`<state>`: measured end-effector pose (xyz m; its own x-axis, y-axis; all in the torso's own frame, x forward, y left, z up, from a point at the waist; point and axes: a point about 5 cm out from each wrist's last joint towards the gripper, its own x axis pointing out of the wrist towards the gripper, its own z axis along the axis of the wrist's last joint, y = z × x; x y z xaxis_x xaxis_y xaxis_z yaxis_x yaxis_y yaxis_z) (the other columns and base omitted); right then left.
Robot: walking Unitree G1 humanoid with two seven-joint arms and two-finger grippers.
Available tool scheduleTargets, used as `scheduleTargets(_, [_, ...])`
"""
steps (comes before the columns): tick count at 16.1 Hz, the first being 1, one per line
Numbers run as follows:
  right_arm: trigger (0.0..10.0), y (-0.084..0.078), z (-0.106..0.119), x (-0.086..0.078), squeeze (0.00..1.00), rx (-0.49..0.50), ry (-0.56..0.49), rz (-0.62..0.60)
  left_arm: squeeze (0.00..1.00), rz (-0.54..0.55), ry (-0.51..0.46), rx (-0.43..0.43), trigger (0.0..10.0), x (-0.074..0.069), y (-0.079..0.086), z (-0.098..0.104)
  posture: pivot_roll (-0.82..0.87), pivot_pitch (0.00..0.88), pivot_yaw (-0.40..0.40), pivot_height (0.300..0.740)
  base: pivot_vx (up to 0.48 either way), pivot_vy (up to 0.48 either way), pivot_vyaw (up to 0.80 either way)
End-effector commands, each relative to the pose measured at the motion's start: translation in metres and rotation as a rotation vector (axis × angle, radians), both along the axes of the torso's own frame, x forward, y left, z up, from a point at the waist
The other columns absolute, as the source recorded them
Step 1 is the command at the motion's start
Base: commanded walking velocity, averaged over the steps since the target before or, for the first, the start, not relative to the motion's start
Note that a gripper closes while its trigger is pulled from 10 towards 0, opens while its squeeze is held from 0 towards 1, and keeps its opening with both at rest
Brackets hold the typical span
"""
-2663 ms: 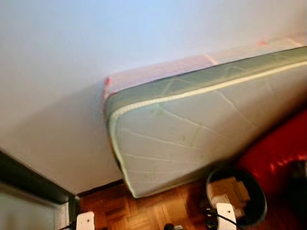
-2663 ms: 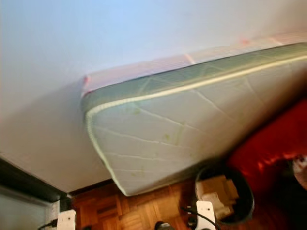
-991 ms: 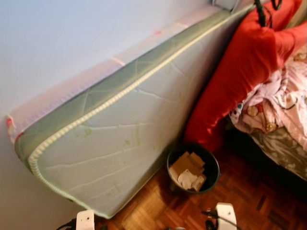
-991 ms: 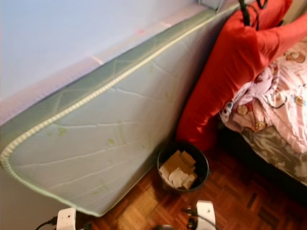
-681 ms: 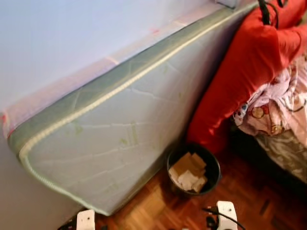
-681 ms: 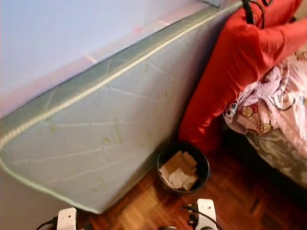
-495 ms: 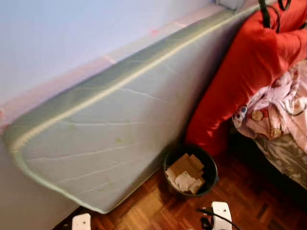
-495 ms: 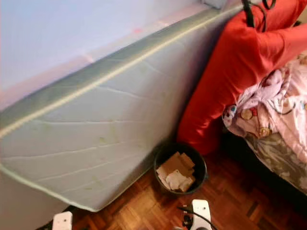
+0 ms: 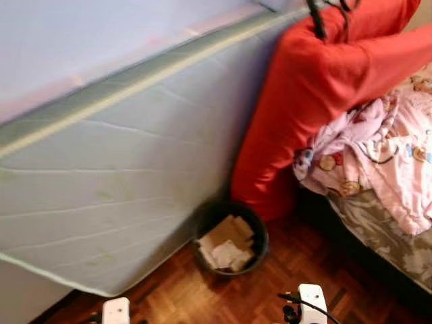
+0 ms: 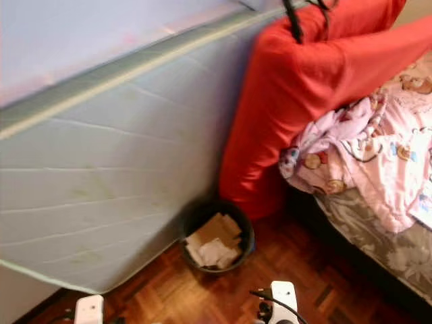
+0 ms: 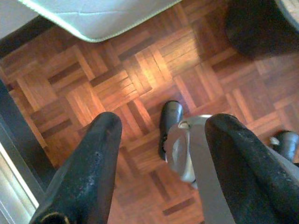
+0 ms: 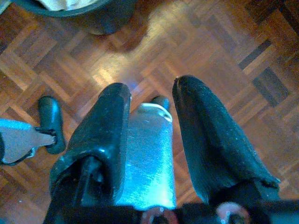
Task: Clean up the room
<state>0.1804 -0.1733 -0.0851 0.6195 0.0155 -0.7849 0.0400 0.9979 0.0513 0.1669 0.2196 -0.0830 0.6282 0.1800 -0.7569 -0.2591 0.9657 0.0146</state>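
A dark round bin (image 9: 229,237) holding cardboard and crumpled paper scraps stands on the parquet floor, at the foot of a big red cushion (image 9: 317,88). Both arms hang low at my sides, their white wrist parts at the lower edge of the left eye view (image 9: 116,312) (image 9: 312,301). In the left wrist view, my left gripper (image 11: 163,119) is open above bare parquet, holding nothing. The right gripper (image 12: 152,86) is open too, over the floor near the bin's rim (image 12: 93,16), and empty.
A pale green mattress (image 9: 121,175) leans on its side against the wall at left. A bed (image 10: 378,243) with a rumpled pink blanket (image 9: 385,148) lies at right. Black straps (image 9: 317,17) hang over the cushion's top. Open parquet (image 9: 270,283) stretches between bin and bed.
The whole view has swung to the right, so the bin and mattress sit further left in the picture and more of the bed shows. The things themselves have not moved, but both arms have moved sideways.
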Motion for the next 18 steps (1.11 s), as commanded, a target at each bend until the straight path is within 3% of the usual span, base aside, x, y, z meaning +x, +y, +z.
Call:
scheduleTargets(1, [10.0, -0.0205, 0.0197, 0.0365, 0.0, -0.014, -0.045, -0.144, 0.0, -0.075, -0.02, -0.055, 10.0, 0.0415, -0.024, 0.0137, -0.07, 0.0, -0.052, 0.74, 0.0, -0.48, 0.0])
scheduleTargets(12, [10.0, -0.0202, 0.0197, 0.0366, 0.0, -0.018, -0.043, -0.132, 0.0, -0.078, -0.019, -0.057, 10.0, 0.0413, -0.0239, 0.0136, -0.07, 0.0, -0.052, 0.74, 0.0, -0.479, 0.0])
scheduleTargets(18, [10.0, -0.0203, 0.0194, 0.0363, 0.0, -0.013, -0.039, -0.138, 0.0, -0.08, -0.011, -0.055, 10.0, 0.041, -0.0239, 0.0132, -0.07, 0.0, -0.053, 0.74, 0.0, 0.0, 0.0])
